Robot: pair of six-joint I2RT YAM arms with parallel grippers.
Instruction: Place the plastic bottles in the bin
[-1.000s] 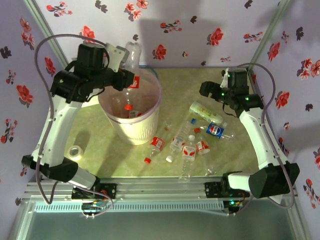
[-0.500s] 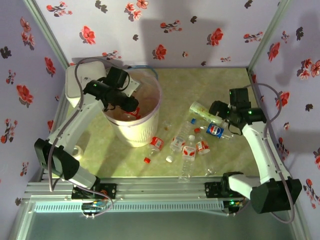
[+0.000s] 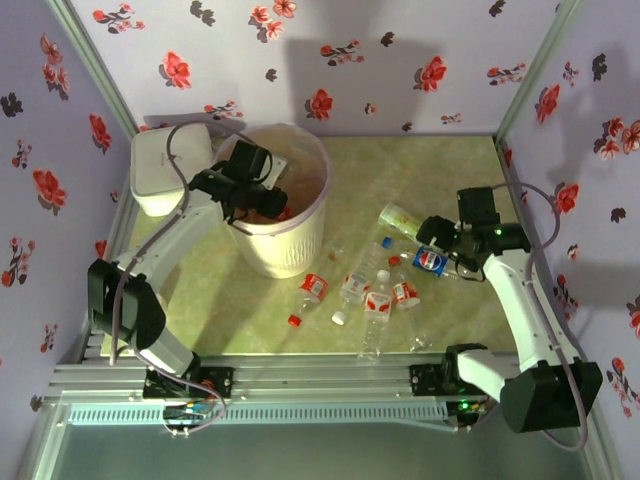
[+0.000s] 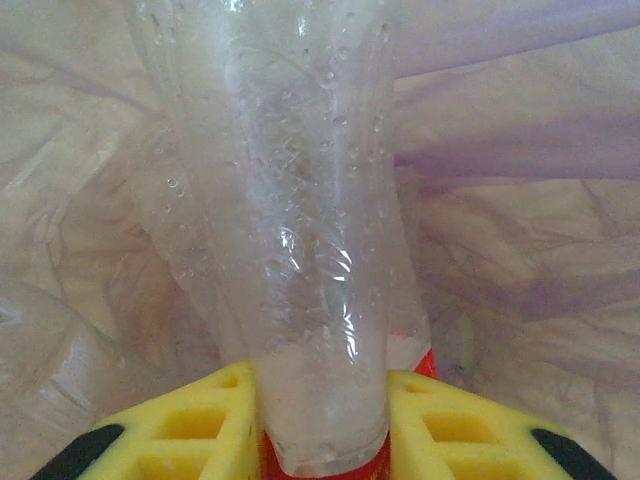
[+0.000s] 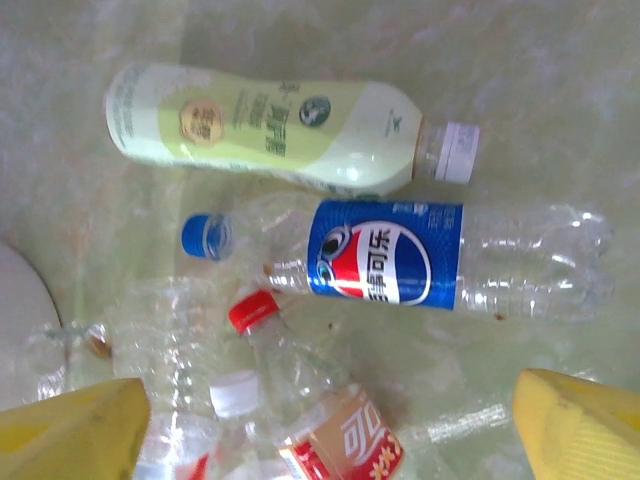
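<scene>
My left gripper (image 3: 267, 203) reaches down inside the bin (image 3: 286, 252), the cream-white bucket with a pink liner. In the left wrist view its yellow fingers (image 4: 190, 425) are shut on a clear bottle with a red label (image 4: 310, 250), and the gripper (image 4: 325, 435) is surrounded by the liner bag (image 4: 530, 200). My right gripper (image 3: 437, 252) hangs open over the loose bottles. Below the right gripper (image 5: 330, 425) lie a blue-label bottle (image 5: 400, 255), a pale green bottle (image 5: 270, 130) and a red-capped bottle (image 5: 320, 400); nothing is between its fingers.
More crushed bottles (image 3: 314, 288) (image 3: 378, 300) lie on the green mat in front of the bin. A white square box (image 3: 160, 170) sits at the back left, beside the bin. Flowered walls close in three sides.
My left arm has lowered its bottle from above the rim down into the bin, and the bin has shifted back and right. My right gripper has come down and forward over the bottles.
</scene>
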